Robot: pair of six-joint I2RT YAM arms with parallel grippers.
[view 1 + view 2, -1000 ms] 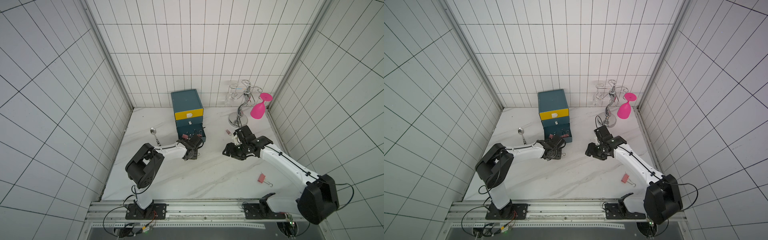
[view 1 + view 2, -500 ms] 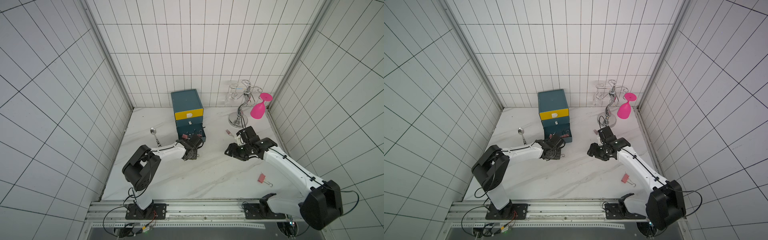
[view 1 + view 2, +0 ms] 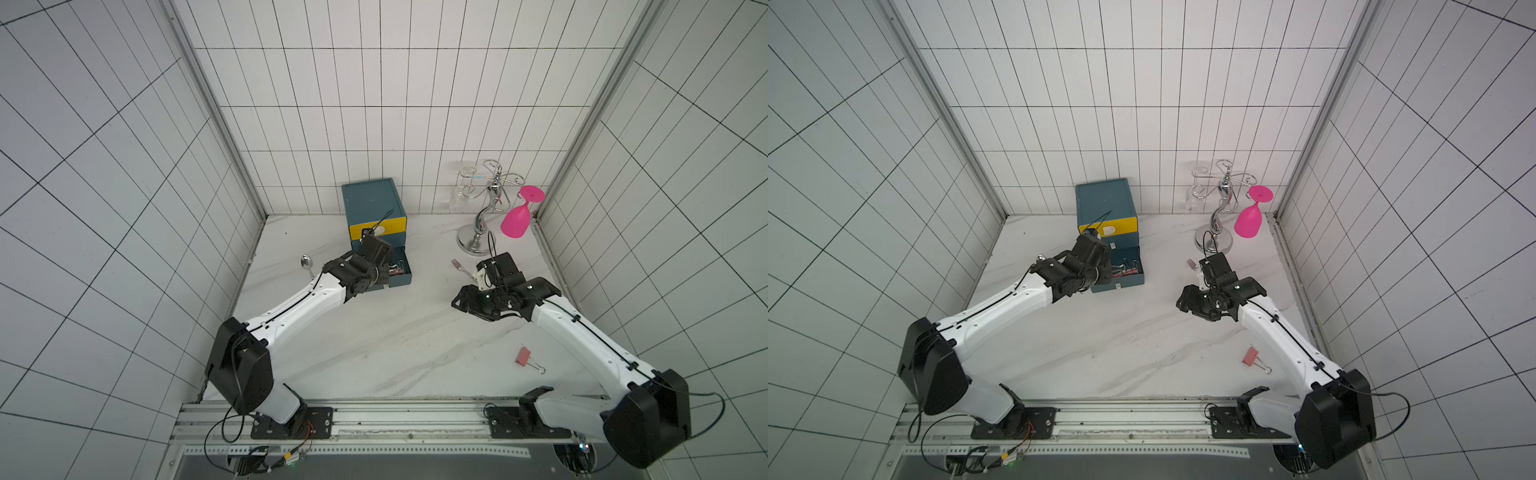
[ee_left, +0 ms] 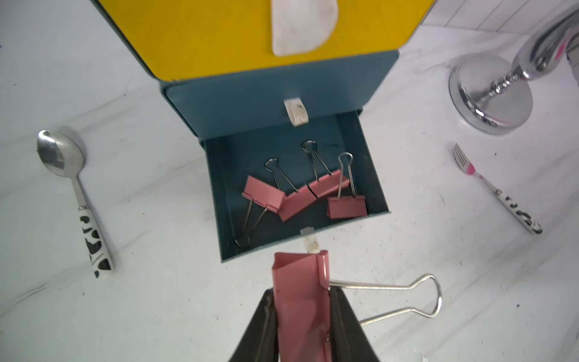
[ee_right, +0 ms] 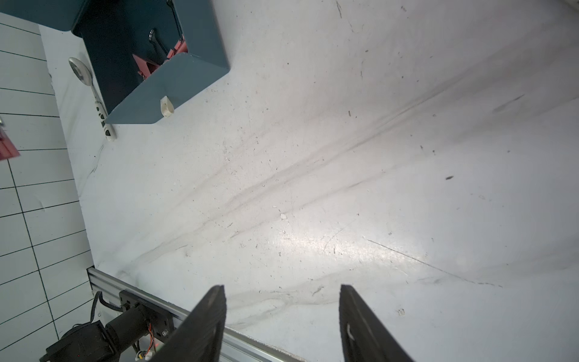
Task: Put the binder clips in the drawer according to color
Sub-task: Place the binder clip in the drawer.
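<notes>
Partly done: several pink clips [image 4: 346,208] in open bottom drawer [image 4: 374,175], another clip [image 4: 297,275] pinched in left gripper [image 4: 302,293] just before drawer front, one clip [image 3: 522,356] loose on table [image 3: 374,332] by right arm [image 3: 582,332]; right gripper [image 5: 282,291] open, empty.

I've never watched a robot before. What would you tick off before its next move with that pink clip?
1. Grip: the left claw is shut on the held pink clip: ok.
2. The bottom drawer is pulled open: ok.
3. Colour match: the clips in the drawer are all pink: ok.
4. Held clip fully above the drawer's opening: cannot tell; it sits near the front edge.
5. The right claw is open, empty and away from the drawer: ok.
6. All clips put away: not ok; a loose pink clip lies on the table by the right arm.
</notes>
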